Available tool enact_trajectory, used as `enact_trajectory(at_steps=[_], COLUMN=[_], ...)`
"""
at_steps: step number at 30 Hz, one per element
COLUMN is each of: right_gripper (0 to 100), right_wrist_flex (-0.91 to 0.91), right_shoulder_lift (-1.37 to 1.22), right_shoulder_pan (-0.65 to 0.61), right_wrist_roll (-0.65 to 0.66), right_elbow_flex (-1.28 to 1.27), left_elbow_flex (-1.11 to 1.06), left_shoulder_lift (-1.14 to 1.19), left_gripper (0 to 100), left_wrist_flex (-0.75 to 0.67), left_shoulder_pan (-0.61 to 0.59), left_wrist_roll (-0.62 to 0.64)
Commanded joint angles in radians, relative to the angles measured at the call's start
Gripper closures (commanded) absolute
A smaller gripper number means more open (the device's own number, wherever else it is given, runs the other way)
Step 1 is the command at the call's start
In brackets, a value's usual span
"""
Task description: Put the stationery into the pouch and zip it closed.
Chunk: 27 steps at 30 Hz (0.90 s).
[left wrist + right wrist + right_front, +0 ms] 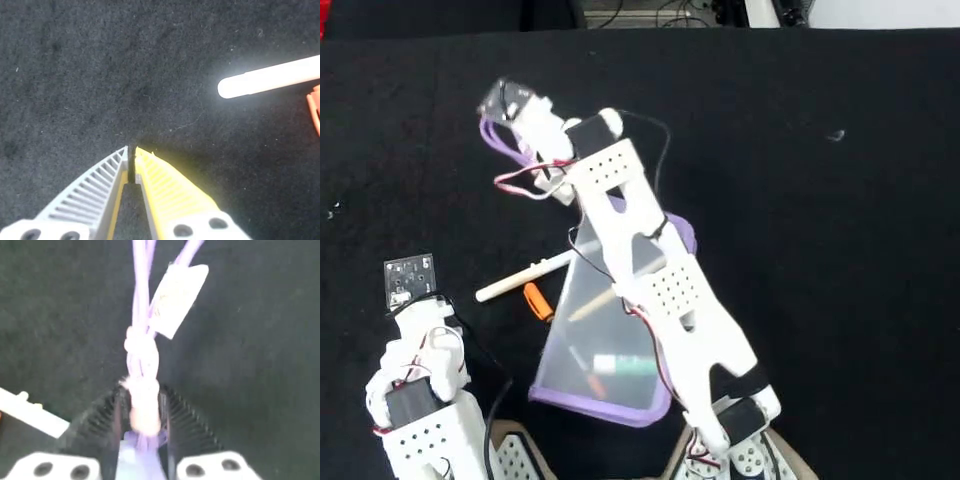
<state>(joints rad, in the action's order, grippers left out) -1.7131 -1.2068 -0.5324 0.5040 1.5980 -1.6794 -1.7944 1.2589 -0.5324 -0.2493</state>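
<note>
The pouch [600, 405] lies flat near the table's front edge, its long axis running from the near edge away toward the far side, partly under the right arm. It has a clear, glossy face and a soft purple rim, with a green-and-white marker [625, 366] inside. A slim white pen [525, 277] and a small orange piece [538, 301] lie just beside it on the matte black cloth [840, 250]. The right gripper [142, 390] pinches a knotted purple cord [142, 347] that carries a white tag [177, 297]. The left gripper [131, 151] has its ribbed fingers pressed together, holding nothing
</note>
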Motion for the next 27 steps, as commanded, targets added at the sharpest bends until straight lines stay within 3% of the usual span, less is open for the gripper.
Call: enact_trajectory(at_steps=[1, 10, 19, 27], right_gripper=[98.7, 98.7, 98.7, 98.7], right_wrist_flex=[-0.049, 0.014, 0.338, 0.523], right_shoulder_lift=[0.176, 0.469, 0.687, 0.679], right_shoulder_pan=[-0.012, -0.012, -0.009, 0.074], right_wrist_roll=[-0.023, -0.023, -0.015, -0.014], right_elbow_flex=[0.022, 0.073, 0.068, 0.059], left_elbow_flex=[-0.022, -0.022, -0.022, -0.022], left_shoulder_lift=[0.002, 0.002, 0.002, 0.002], left_gripper=[97, 97, 97, 97], left_wrist_flex=[0.002, 0.002, 0.002, 0.002], left_shoulder_pan=[-0.005, -0.005, -0.005, -0.005], left_wrist_roll=[0.011, 0.011, 0.011, 0.011])
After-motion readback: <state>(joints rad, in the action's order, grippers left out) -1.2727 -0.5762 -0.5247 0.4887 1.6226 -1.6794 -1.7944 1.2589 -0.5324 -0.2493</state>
